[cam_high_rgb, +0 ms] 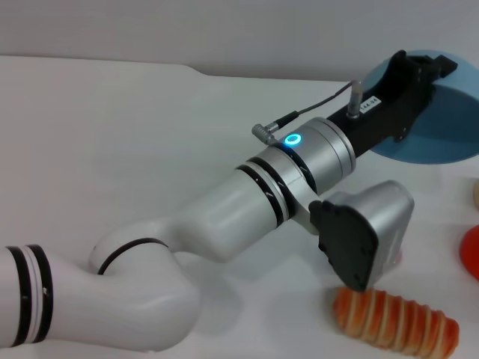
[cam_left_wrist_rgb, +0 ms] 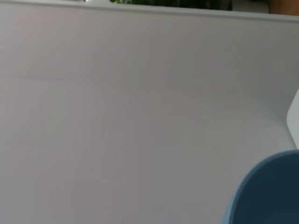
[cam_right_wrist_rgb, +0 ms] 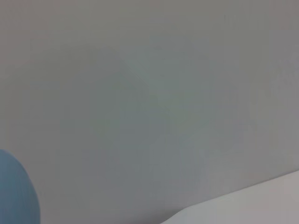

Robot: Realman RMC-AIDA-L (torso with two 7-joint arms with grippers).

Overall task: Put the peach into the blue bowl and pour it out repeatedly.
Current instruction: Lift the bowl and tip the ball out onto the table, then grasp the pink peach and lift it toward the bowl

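Observation:
The blue bowl (cam_high_rgb: 445,120) is at the far right of the table, tipped so that its smooth round wall faces me. My left arm reaches across to it, and my left gripper (cam_high_rgb: 428,66) is shut on the bowl's upper rim. The bowl's edge also shows in the left wrist view (cam_left_wrist_rgb: 271,191), and a bit of blue shows in the right wrist view (cam_right_wrist_rgb: 14,196). The peach is hidden; I cannot see inside the bowl. My right gripper is out of view.
A long orange-striped bread-like item (cam_high_rgb: 397,321) lies at the front right, just under the left wrist camera housing (cam_high_rgb: 363,235). A red-orange round object (cam_high_rgb: 471,254) and a pale item (cam_high_rgb: 476,193) sit at the right edge. The white table (cam_high_rgb: 112,149) stretches left.

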